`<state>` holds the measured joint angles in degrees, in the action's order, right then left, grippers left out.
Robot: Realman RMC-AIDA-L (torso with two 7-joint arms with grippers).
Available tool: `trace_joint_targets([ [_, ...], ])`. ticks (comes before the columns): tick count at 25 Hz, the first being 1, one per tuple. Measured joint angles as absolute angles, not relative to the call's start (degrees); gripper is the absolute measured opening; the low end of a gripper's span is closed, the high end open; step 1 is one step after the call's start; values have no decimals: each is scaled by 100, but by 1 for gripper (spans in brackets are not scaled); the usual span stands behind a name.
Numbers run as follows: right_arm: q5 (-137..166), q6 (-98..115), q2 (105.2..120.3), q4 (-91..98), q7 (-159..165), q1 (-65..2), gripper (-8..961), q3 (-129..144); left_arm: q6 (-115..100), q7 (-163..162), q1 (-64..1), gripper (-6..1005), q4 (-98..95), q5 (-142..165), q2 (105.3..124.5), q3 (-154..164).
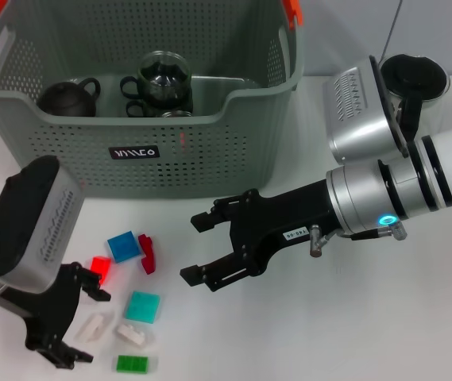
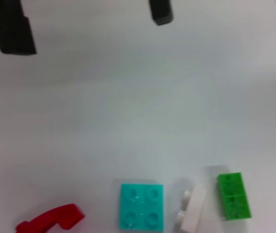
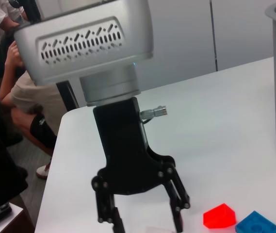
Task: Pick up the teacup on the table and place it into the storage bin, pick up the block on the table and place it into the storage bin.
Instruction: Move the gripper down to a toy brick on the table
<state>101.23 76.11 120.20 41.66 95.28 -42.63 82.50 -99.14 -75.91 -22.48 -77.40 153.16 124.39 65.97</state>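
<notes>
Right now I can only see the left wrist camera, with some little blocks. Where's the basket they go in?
Observer: The storage bin stands at the back of the table, beyond the teal block.
Operator: Is anything in it?
Observer: Yes, a dark cup and glass cups.
Operator: Where's the other arm?
Observer: The right gripper hangs open and empty, across the blocks from the left gripper.
</notes>
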Motion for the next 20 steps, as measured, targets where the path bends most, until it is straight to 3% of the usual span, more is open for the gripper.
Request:
trace_joint_targets([
  [20,10057,7541,12076,4104,9756,-4217,900,8272,-9301,-7635,-2303,825,-7494,15565,12431,7113],
])
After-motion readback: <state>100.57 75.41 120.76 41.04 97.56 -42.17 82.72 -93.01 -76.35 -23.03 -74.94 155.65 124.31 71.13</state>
